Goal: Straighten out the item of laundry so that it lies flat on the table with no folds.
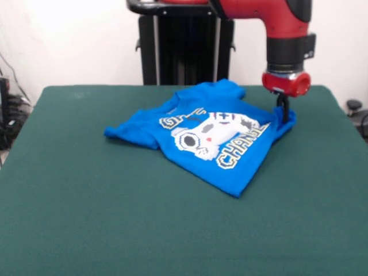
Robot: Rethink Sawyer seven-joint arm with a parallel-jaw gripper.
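Observation:
A small bright blue T-shirt, the item of laundry, lies rumpled on the dark green table, printed side up with a white-grey controller and pixel lettering. It sits slightly right of centre toward the far side, with folds along its left sleeve and right edge. The red and black arm comes down at the right, and my gripper reaches the shirt's right edge, where the cloth bunches up around the black tips. The tips are closed on the cloth.
The black pedestal stands behind the table's far edge. Green felt stretches wide in front of and to the left of the shirt. Cables and gear sit off the table's left side.

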